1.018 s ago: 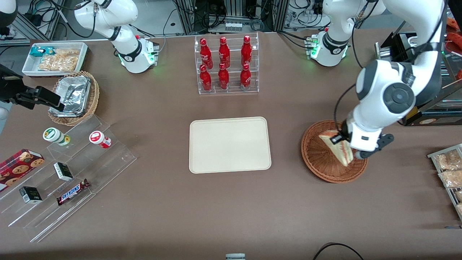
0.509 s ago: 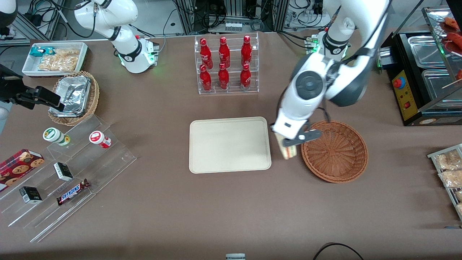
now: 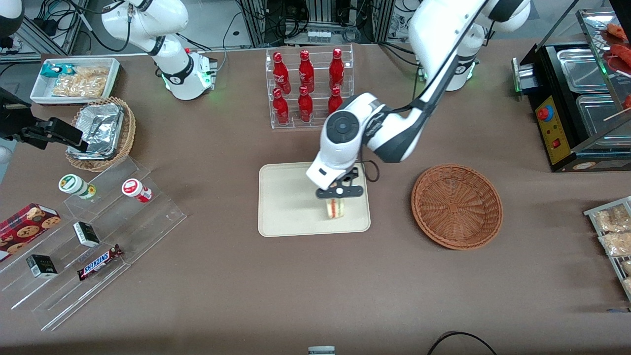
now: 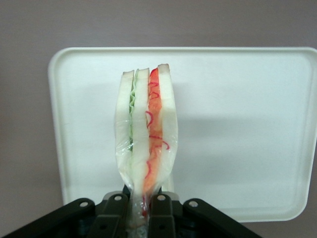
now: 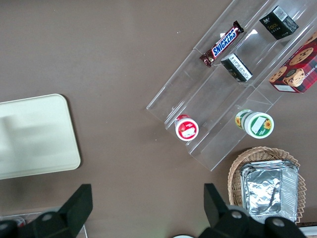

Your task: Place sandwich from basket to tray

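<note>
Sandwich (image 4: 146, 131): light, soft, film-wrapped, likely slippery. My pincer (image 4: 145, 206) clamps its one corner; tray (image 3: 281, 197) directly beneath me.

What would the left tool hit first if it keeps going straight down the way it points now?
Probably the flat cream-beige rectangular tray. The left tool, shut on the wrapped triangular white-bread sandwich, points at it, so the sandwich's tip would touch first. The height above it is unclear.
</note>
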Available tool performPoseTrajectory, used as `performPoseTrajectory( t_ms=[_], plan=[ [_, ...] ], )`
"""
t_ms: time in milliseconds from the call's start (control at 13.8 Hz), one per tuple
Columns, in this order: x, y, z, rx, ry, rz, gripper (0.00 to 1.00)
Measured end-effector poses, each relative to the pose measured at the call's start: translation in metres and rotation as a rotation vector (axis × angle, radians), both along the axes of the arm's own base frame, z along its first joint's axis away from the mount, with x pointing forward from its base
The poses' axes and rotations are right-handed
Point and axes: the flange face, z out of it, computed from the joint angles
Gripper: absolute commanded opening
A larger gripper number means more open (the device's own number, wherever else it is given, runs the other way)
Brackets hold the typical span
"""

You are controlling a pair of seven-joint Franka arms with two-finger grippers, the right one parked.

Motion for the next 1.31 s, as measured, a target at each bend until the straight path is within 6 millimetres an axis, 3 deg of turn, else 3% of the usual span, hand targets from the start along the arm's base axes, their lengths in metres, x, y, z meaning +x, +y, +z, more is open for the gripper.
performPoseTrajectory(
  t_ms=[436, 509, 582, 727, 873, 1091, 1309],
  plan=[
    [-0.024, -0.034, -0.051, -0.007, 0.006, -0.059, 0.13],
    [-0.025, -0.035, -0.056, -0.005, 0.01, -0.062, 0.32],
    [-0.026, -0.036, -0.06, -0.004, 0.012, -0.063, 0.62],
    [-0.025, -0.037, -0.061, -0.006, 0.011, -0.063, 0.97],
    [-0.023, -0.038, -0.059, -0.009, 0.006, -0.062, 0.99],
    [-0.012, -0.036, -0.028, -0.032, -0.031, 0.002, 1.0],
    [0.008, -0.002, 0.051, 0.012, -0.052, 0.107, 1.0]
  ],
)
